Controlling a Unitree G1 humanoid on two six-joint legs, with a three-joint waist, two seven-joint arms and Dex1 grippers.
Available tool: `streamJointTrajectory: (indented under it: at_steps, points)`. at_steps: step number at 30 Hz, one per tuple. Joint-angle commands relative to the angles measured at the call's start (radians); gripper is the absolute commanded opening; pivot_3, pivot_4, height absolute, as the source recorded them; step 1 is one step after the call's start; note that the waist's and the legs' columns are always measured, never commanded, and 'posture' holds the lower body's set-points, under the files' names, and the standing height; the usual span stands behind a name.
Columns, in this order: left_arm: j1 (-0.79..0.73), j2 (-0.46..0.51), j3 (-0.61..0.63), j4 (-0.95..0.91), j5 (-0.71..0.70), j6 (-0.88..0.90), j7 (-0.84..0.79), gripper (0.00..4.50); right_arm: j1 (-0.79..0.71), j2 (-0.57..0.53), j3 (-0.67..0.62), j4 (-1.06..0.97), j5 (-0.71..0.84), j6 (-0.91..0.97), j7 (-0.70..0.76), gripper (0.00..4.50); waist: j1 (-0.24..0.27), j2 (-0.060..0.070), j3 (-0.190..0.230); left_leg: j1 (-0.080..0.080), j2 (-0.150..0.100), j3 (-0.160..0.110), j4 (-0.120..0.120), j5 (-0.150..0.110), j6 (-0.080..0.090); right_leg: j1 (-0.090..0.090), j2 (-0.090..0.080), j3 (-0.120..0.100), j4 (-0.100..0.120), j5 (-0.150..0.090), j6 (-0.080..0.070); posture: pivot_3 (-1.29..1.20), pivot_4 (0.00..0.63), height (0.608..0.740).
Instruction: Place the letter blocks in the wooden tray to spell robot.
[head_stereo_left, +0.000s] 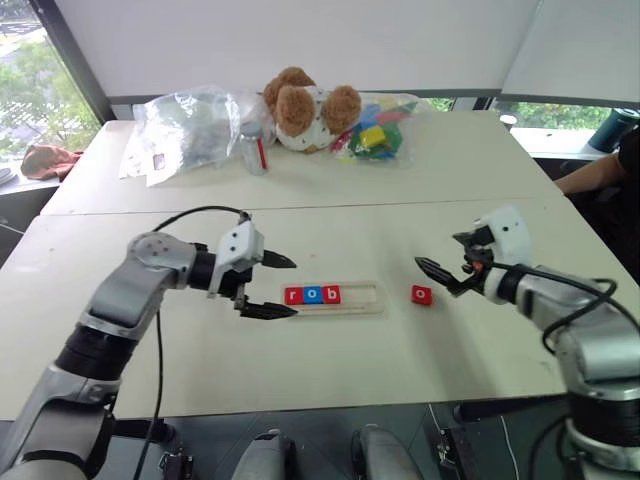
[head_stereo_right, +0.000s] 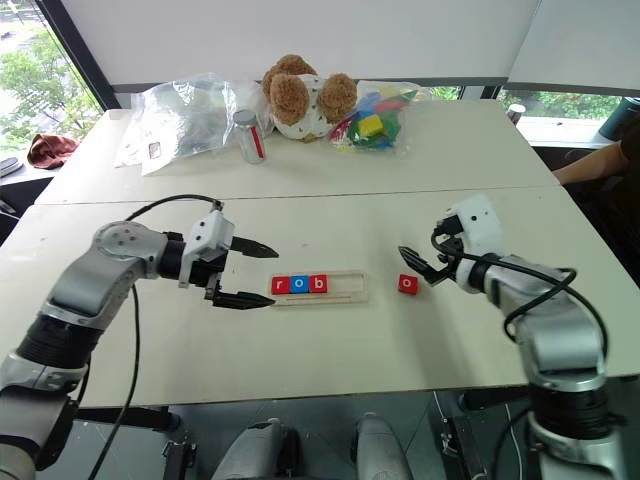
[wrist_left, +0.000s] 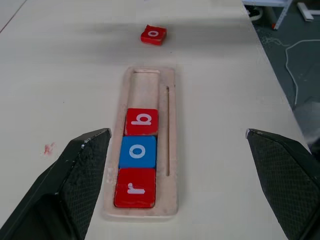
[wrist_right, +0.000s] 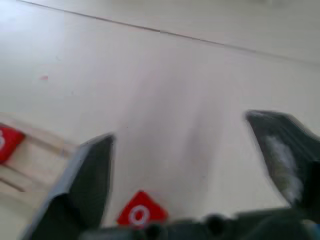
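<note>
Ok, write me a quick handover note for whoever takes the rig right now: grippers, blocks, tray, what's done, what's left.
Left gripper: open, empty, at the wooden tray's r end.
Right gripper: open, empty, just right of the loose red o block.
Tray holds r, o, b in order; the two slots after them are empty.
Loose o lies on the table right of the tray.
Left: place that o, then the t.

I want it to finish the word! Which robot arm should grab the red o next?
The right gripper, probably. It hangs open just beside the red o block, which lies on the table to the right of the wooden tray. The left gripper is open at the tray's left end, by the r.
</note>
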Motion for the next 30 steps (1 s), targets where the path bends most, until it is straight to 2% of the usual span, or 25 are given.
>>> streamJointTrajectory:
  at_steps: [1,5,9,15,21,24,29,30]
  points:
    - [0.038,0.078,0.014,-0.107,0.01,-0.037,-0.048,4.5,0.011,-0.133,0.086,0.267,-0.046,-0.366,0.272,4.48,-0.001,0.0,0.0,0.0,0.0,0.0,0.0,-0.001,0.001,0.0,0.0,0.0,0.0,0.0,0.0,0.0,0.15,0.74]
    - [0.072,0.113,0.037,-0.148,0.003,-0.014,-0.023,4.5,-0.048,-0.162,0.145,0.508,-0.058,-0.589,0.428,4.48,-0.001,0.0,0.0,0.0,0.0,0.003,0.002,-0.001,0.001,0.0,-0.003,0.002,0.0,0.0,0.0,0.0,0.15,0.74]
    - [0.146,0.141,0.045,-0.199,0.009,0.002,0.008,4.5,-0.107,-0.137,0.2,0.655,-0.092,-0.734,0.481,4.48,-0.001,0.0,0.0,0.001,0.0,0.004,0.003,-0.001,0.001,0.0,-0.004,0.004,0.001,0.0,0.0,0.0,0.15,0.74]
    - [0.158,0.141,0.066,-0.222,-0.01,0.041,0.056,4.5,-0.181,-0.092,0.232,0.819,-0.126,-0.841,0.496,4.48,0.005,0.0,0.0,0.0,0.0,0.003,0.002,0.0,0.0,0.0,-0.005,0.003,0.001,0.0,0.0,0.0,0.15,0.74]
    - [0.161,0.139,0.058,-0.219,-0.003,0.044,0.066,4.5,-0.208,-0.072,0.239,0.878,-0.132,-0.893,0.517,4.48,0.004,0.0,0.0,0.0,-0.001,0.003,0.002,0.0,-0.001,0.0,-0.006,0.003,0.001,0.0,0.0,0.0,0.15,0.74]
    - [0.159,0.138,0.051,-0.21,0.005,0.039,0.066,4.5,-0.208,-0.07,0.235,0.883,-0.129,-0.91,0.524,3.73,0.003,0.0,0.0,0.0,-0.001,0.003,0.002,0.0,-0.001,0.0,-0.006,0.003,0.001,0.0,0.0,0.0,0.15,0.74]
    - [0.154,0.137,0.035,-0.187,0.027,0.022,0.063,4.5,-0.205,-0.066,0.233,0.879,-0.122,-0.913,0.539,1.22,0.003,0.0,0.0,0.0,-0.001,0.003,0.002,0.0,-0.001,0.0,-0.006,0.003,0.001,0.0,0.0,0.0,0.15,0.74]
    - [0.153,0.137,0.035,-0.182,0.03,0.018,0.061,4.5,-0.206,-0.065,0.231,0.873,-0.119,-0.907,0.539,1.12,0.003,0.0,0.0,0.0,-0.001,0.003,0.002,0.0,-0.001,0.0,-0.006,0.003,0.001,0.0,0.0,0.0,0.15,0.74]
